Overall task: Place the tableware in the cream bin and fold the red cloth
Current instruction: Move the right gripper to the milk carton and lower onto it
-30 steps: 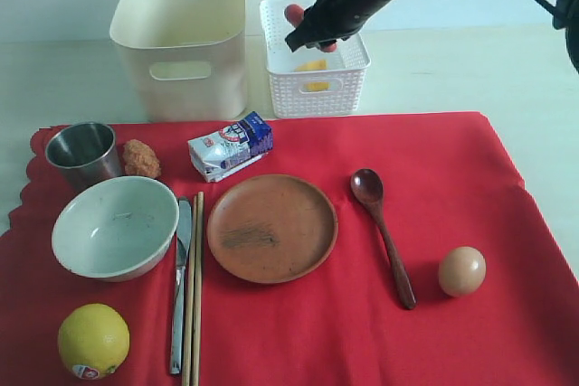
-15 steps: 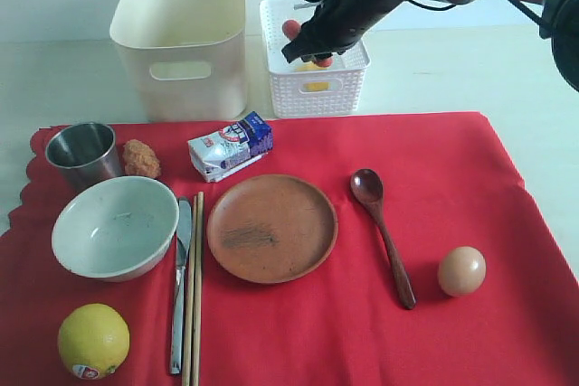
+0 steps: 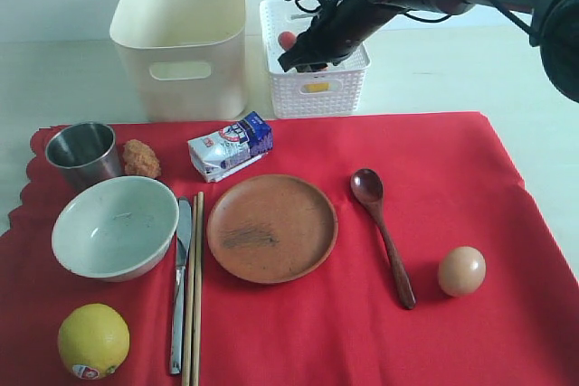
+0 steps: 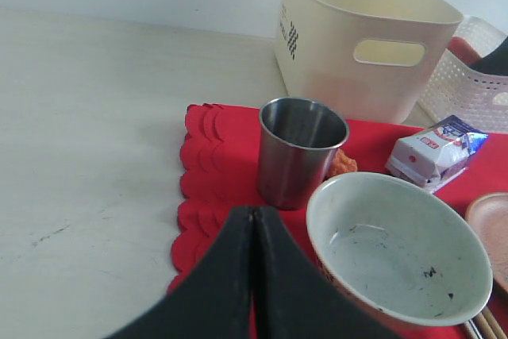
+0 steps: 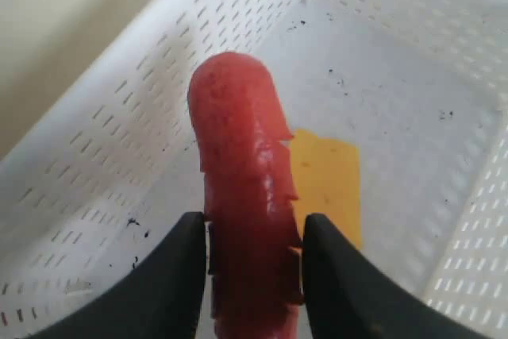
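Now we see our right gripper (image 5: 254, 232) clamped on the red sausage (image 5: 242, 156) over the white basket (image 3: 318, 89). Our left gripper (image 4: 254, 216) is closed near the steel cup (image 4: 298, 152) standing on the red cloth (image 3: 470, 178).

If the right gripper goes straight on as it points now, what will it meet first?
Likely the inside of the white basket, near the cheese slice, the held sausage touching first; depth is unclear.

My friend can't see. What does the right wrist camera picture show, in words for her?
The right pincer grips a red sausage between its two black fingers, over the open white lattice basket. A yellow cheese slice lies flat on the basket's floor.
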Controlling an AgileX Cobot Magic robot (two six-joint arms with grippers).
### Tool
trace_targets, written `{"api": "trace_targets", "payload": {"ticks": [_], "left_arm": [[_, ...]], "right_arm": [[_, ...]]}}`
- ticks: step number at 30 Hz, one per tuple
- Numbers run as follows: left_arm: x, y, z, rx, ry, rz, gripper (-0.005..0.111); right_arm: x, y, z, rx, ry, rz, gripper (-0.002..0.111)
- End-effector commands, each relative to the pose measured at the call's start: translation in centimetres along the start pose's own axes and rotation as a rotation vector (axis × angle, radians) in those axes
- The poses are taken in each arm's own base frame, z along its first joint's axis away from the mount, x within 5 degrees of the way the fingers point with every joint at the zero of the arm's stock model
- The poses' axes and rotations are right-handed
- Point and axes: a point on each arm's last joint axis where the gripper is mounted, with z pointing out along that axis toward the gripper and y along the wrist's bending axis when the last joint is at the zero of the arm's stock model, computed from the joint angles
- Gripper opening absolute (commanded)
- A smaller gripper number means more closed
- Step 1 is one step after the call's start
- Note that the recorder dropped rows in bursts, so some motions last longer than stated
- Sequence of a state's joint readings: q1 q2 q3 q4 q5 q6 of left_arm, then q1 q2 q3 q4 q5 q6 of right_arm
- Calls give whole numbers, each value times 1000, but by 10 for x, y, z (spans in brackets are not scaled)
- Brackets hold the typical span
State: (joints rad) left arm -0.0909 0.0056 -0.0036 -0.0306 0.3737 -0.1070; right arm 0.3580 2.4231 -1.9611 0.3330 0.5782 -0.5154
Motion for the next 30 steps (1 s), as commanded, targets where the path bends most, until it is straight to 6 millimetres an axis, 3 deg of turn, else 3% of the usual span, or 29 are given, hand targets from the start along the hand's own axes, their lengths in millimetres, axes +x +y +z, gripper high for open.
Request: {"api": "trace_targets", "payload": {"ticks": [1,7,11,18,23,30], "left_arm": [[0,0,0,3,-10,-9,0],[0,0,0,3,-10,-9,0],[0,0,0,3,-10,-9,0],[0,0,0,3,-10,-9,0],[0,0,0,3,-10,-9,0],[0,0,0,3,-10,-9,0]], "right_arm": [[-7,-3,-7,11,-25,-17,43],[-21,-2,-28,22,-67,-29,60],[-35,-1,-52,32,-111,-38,62],[-59,7,-131,43,-102,-70,62],[-59,16,-165,-4,-36,-81,62],[-47,30,-183,-136,111,-60,62]]}}
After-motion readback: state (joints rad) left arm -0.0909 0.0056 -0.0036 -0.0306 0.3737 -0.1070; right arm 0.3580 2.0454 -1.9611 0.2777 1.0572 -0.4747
